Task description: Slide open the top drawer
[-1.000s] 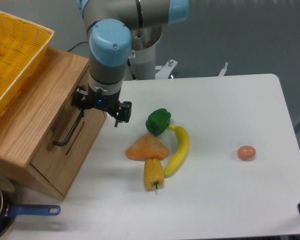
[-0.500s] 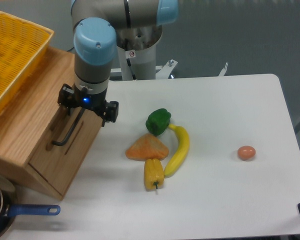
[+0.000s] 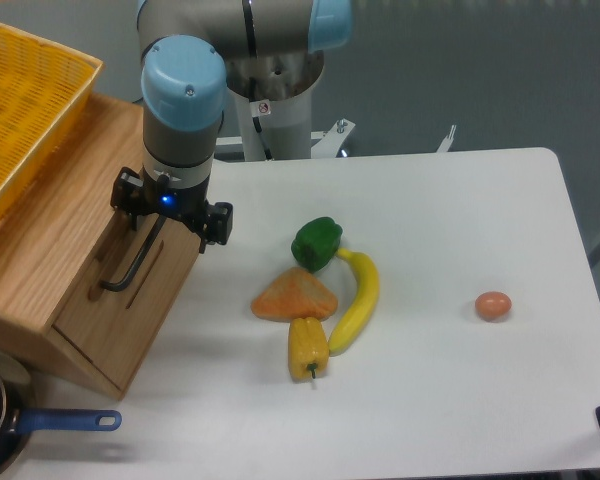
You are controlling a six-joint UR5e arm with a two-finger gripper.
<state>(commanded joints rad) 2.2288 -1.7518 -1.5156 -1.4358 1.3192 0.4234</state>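
**A:** Where does the top drawer [image 3: 130, 275] lie from your pincer [image 3: 145, 222]?

**B:** Right under it. My pincer hangs over the upper end of the black bar handle [image 3: 132, 262] on the drawer's front panel, at the edge of the wooden cabinet [image 3: 50, 235] that faces the counter [image 3: 450, 330].

**A:** And which way does that handle run?

**B:** Its long axis goes diagonally, from near my pincer down and away toward the pan with the blue handle [image 3: 65, 421] in front of the cabinet. The front panel faces the vegetables, so I judge the drawer must travel out from the cabinet toward the green pepper [image 3: 316, 242], across the handle's length, not along it.

**A:** Do you have hold of the bar?

**B:** No. My fingers show on either side of the wrist housing from this view, and they stand wide open, not closed around the bar. The bar's top end vanishes beneath my pincer.

**A:** Does the drawer look open?

**B:** Its front seems flush with the cabinet, so I judge the pull is not yet done
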